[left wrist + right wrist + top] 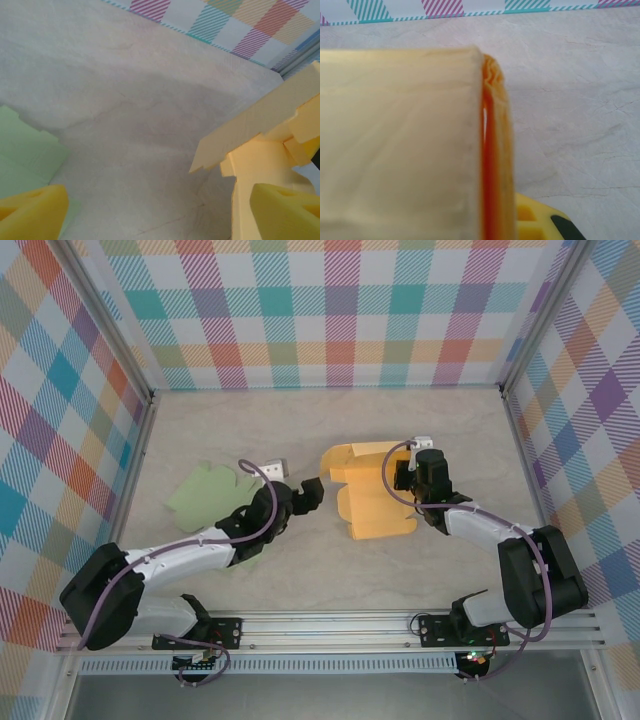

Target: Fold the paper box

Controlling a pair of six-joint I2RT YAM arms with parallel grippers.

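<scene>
The half-folded box [372, 502] sits on the desk [300, 425], its right wall pinched in the right tool [404, 475]. The left tool [306, 494] hangs released just beside it. A careless push could crumple a flap or break the pinch.

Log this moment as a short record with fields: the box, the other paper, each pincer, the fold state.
box: yellow part-folded paper box, flaps partly raised, right of centre on the beige table
other paper: flat green paper cut-out, lying to the left, not held
left pincer: open, close to the box's left edge; contact unclear
right pincer: shut on the box's right edge
fold state: unfinished
</scene>
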